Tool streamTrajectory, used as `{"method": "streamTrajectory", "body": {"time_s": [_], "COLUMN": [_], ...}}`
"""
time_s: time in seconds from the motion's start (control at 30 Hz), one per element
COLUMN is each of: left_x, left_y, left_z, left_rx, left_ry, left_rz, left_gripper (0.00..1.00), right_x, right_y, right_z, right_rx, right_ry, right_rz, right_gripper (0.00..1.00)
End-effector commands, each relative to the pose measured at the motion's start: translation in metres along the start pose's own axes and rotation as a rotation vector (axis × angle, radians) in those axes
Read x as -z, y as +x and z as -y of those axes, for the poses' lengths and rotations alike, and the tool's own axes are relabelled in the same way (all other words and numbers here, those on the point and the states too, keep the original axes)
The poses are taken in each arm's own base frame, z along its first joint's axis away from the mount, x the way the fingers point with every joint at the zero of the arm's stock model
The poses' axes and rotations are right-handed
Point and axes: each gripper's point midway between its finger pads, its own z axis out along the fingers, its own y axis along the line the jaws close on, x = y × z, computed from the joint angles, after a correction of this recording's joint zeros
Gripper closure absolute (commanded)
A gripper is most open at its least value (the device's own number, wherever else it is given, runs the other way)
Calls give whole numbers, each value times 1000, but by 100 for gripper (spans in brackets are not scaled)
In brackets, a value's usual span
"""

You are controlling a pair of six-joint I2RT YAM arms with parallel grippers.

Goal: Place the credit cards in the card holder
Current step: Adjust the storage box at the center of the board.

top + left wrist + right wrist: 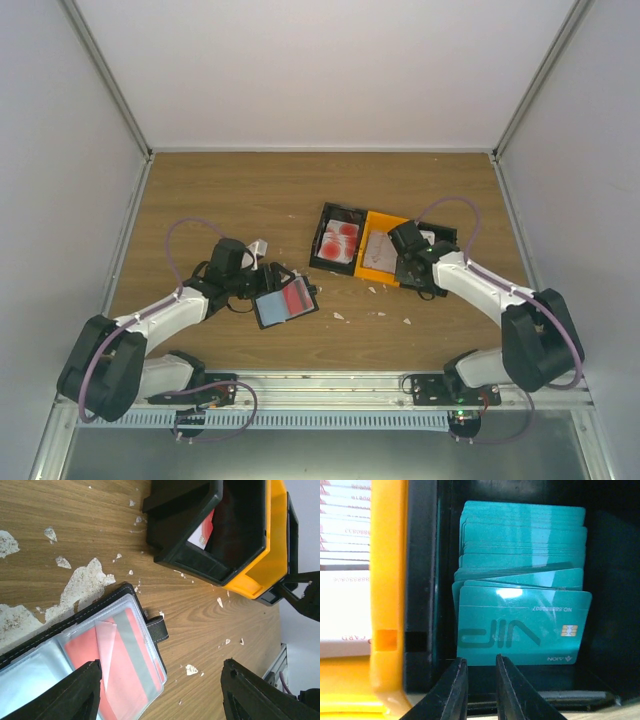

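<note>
Left claw (160, 680): wide open, empty, over the holder (35, 665), likely to steady it.
Holder: spread open on the counter (75, 520), red card (125, 675) sleeved.
Right claw (481, 662): narrowly parted, empty, at teal cards (520, 625) in black bin (615, 555), likely to pinch one.

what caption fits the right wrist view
Right gripper, narrowly open, poised at a stack of teal cards in a black bin

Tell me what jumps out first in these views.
A stack of teal cards fills the right wrist view, sitting in a black bin just beyond the right gripper. From above, the orange bin stands out mid-table, and the open card holder with a red card inside lies by the left gripper.
</note>
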Motion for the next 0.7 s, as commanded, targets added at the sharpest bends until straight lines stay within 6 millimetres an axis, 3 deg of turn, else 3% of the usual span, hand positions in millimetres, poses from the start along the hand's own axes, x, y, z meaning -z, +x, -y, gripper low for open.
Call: {"method": "streamTrajectory", "body": {"time_s": [0.0, 0.23, 0.4, 0.5, 0.67], "left_x": [3, -2, -5, -7, -10], "left_y": [1, -1, -3, -3, -2], "left_z": [2, 1, 0, 0, 15], "left_rx": [-30, -33, -33, -35, -66], "left_ry": [2, -3, -9, -6, 47], "left_rz": [16, 4, -6, -13, -25], "left_gripper": [33, 33, 33, 33, 34], "right_x": [-5, 6, 6, 7, 4], "right_y": [-3, -21, -37, -45, -61], "right_z": [-31, -81, -106, -114, -98], "right_rx": [54, 129, 210, 313, 438], "right_ry": [-152, -384, -460, -479, -409], "right_rz": [-20, 8, 33, 58, 88], "right_gripper": [82, 79, 75, 71, 68]}}
